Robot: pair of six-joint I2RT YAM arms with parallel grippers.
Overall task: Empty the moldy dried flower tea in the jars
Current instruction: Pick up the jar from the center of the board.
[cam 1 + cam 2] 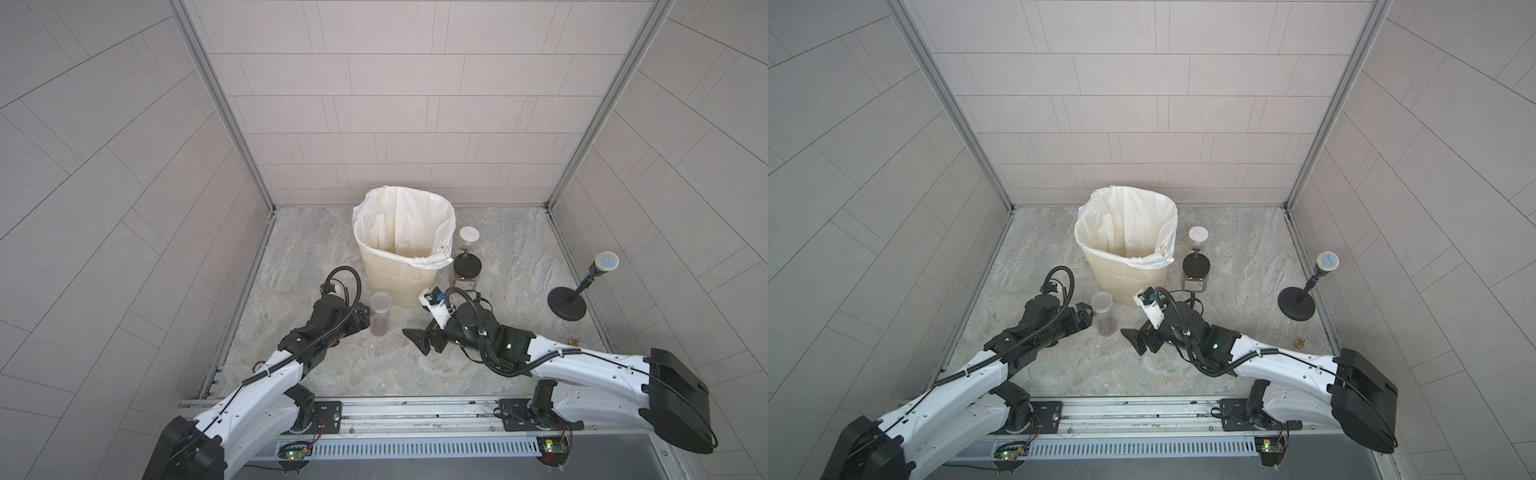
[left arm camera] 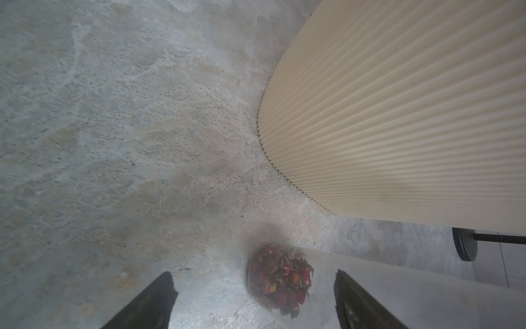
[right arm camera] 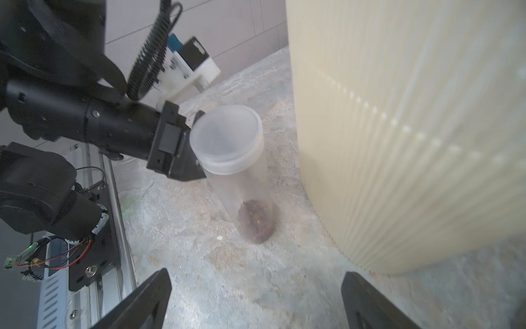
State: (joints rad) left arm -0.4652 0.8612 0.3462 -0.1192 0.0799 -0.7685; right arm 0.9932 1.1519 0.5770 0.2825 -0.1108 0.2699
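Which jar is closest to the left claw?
The tall slim jar, right at the left claw; the black-lidded jar and white-lidded jar stand farther off beside the bin.

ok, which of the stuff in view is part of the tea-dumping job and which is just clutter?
Job: tall slim jar, black-lidded jar, white-lidded jar, dried flower tea, lined cream bin (likely dump spot).
Clutter: black stand with round patterned head, small brass piece near it.

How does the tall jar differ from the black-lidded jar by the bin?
The tall jar is slim with a pale translucent top; the black-lidded jar is wider. The tall jar stands before the bin, at the left gripper; the black-lidded jar stands beside the bin. Both are upright, holding dried bits.
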